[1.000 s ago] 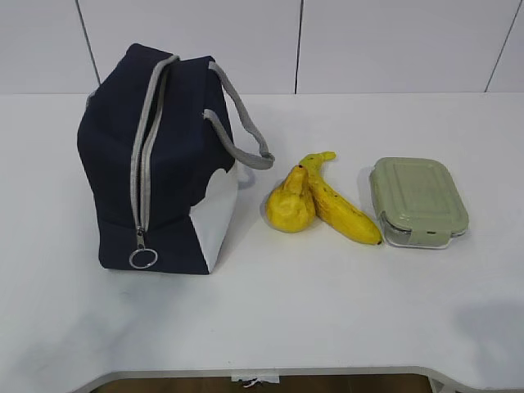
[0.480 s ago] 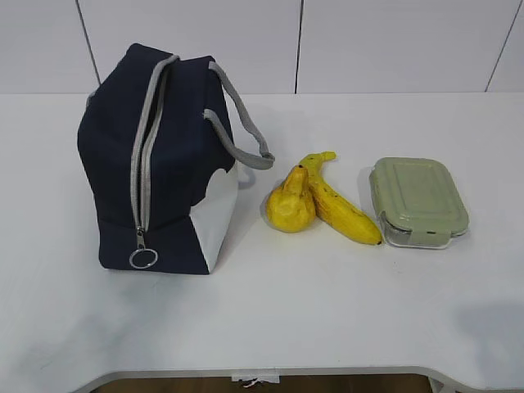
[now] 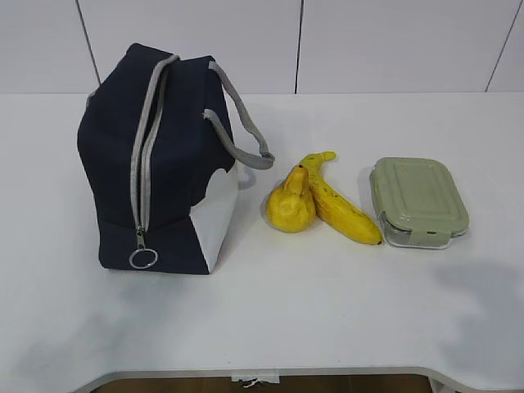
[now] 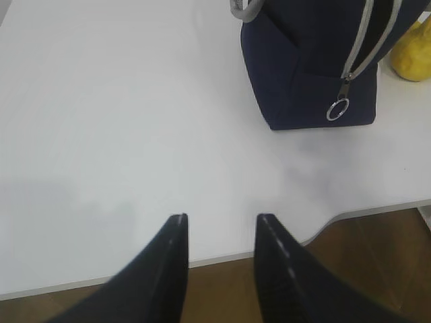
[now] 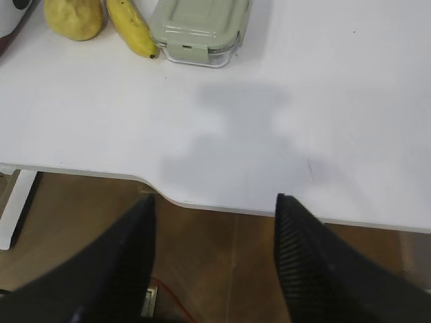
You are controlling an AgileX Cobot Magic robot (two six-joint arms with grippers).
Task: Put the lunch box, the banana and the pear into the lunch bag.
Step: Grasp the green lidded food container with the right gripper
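The navy lunch bag [image 3: 155, 164] stands at the table's left, its grey zipper [image 3: 141, 164] run down to a metal ring pull [image 3: 143, 259]. Right of it lie the yellow pear [image 3: 290, 205], the banana [image 3: 340, 205] touching it, and the sage-lidded lunch box [image 3: 417, 201]. Neither arm shows in the exterior view. My left gripper [image 4: 219, 219] hovers open and empty over the table's front edge, well short of the lunch bag [image 4: 310, 60]. Open and empty too, my right gripper [image 5: 214, 198] hangs over the front edge, back from the lunch box [image 5: 199, 30], banana [image 5: 131, 27] and pear [image 5: 74, 17].
The white table [image 3: 327, 311] has a notched front edge, with brown floor below. A white table leg [image 5: 17, 208] shows under the edge in the right wrist view. A white panelled wall stands behind the table.
Nothing on the table has moved. A faint shadow has spread over the table's front right.
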